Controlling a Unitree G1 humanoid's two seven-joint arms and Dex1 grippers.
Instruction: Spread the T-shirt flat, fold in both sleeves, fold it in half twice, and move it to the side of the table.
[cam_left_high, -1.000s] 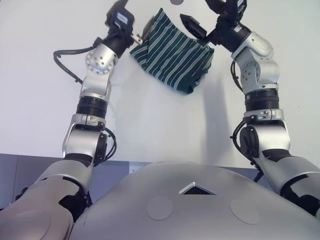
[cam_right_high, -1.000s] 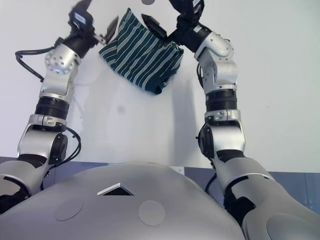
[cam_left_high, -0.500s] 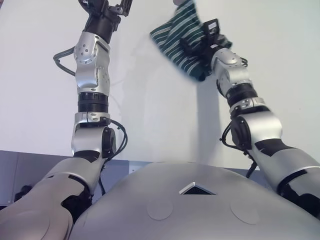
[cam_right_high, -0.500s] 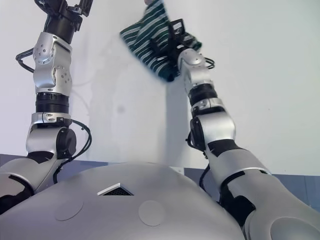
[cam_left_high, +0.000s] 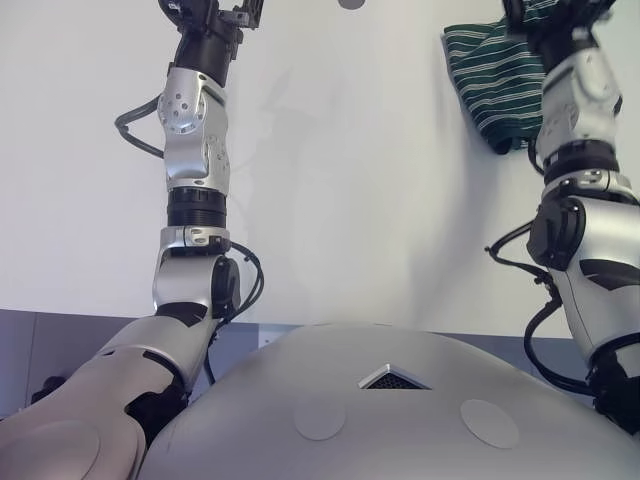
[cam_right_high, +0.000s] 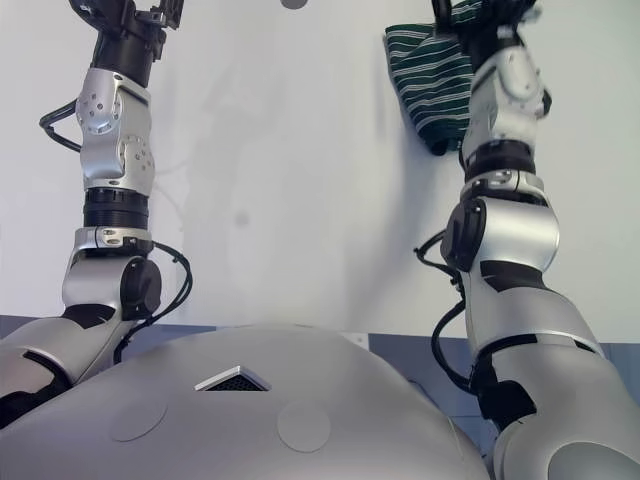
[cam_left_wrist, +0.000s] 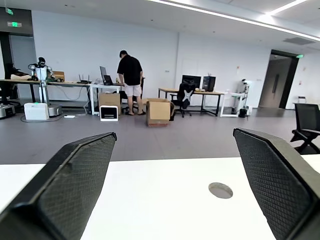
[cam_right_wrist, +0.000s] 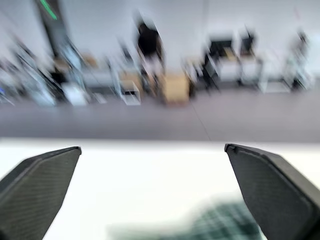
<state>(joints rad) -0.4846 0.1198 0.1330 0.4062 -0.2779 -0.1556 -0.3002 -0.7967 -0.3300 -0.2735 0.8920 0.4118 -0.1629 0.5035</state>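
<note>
The T-shirt (cam_left_high: 490, 75), dark green with white stripes, lies as a folded bundle on the white table (cam_left_high: 350, 200) at its far right. My right arm reaches out over it, and its forearm covers the shirt's right part. My right gripper (cam_right_wrist: 155, 190) is open, its fingers (cam_right_wrist: 35, 185) wide apart with nothing between them; a blurred strip of the T-shirt (cam_right_wrist: 220, 225) shows on the table just under it. My left gripper (cam_left_wrist: 175, 185) is open and empty at the table's far left, well away from the shirt.
A round hole (cam_left_wrist: 220, 190) sits in the tabletop at the far middle. Beyond the table's far edge lies an open room with desks, boxes and chairs. The table's near edge (cam_left_high: 300, 318) runs just in front of me.
The folded shirt has gone from the far middle of the table to the far right, together with my right arm. My left arm drew away from the shirt to the far left and then held.
</note>
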